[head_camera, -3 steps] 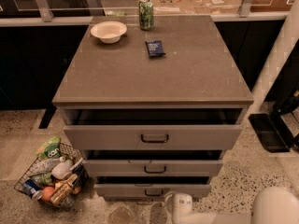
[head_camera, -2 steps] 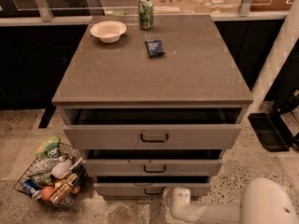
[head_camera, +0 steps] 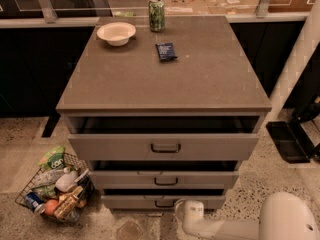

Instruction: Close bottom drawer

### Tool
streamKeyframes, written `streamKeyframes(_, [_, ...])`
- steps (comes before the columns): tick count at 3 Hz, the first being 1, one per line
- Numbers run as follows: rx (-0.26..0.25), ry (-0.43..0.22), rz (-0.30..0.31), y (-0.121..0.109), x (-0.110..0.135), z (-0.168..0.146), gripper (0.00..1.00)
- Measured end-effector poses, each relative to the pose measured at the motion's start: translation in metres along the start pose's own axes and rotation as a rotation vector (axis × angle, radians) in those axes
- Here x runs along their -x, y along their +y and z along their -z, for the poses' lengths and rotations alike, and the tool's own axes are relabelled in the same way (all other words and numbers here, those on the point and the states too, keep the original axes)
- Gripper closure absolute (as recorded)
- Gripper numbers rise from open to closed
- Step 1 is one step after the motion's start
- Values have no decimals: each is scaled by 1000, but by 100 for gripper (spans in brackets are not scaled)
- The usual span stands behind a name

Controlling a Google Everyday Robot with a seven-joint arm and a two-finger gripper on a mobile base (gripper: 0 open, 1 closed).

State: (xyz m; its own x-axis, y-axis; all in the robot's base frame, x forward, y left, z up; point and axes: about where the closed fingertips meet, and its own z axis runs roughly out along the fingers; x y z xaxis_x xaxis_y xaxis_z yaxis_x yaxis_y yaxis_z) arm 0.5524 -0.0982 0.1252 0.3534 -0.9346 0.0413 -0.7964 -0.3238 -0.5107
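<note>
The grey cabinet (head_camera: 165, 79) has three drawers, all pulled out a little. The bottom drawer (head_camera: 130, 202) is the lowest one, with a flat grey front and a small dark loop handle (head_camera: 164, 204). A dark gap shows above its front. My gripper (head_camera: 188, 210), the white end of the arm, is low on the floor side, right in front of the bottom drawer's front and just right of its handle. The white arm (head_camera: 280, 219) runs off to the lower right.
A wire basket (head_camera: 55, 189) of cans and packets stands on the floor left of the cabinet. On top are a white bowl (head_camera: 116, 33), a green can (head_camera: 156, 14) and a dark packet (head_camera: 165, 51). A black object (head_camera: 287, 141) lies on the floor to the right.
The gripper has moved a little in toward the bottom drawer's front. The bottom drawer has moved in a little.
</note>
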Motion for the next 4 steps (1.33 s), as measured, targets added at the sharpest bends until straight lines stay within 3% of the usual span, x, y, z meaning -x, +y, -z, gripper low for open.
streamKeyframes(3, [1,0,0,1,0,0,15])
streamKeyframes(4, [1,0,0,3,2,1,0])
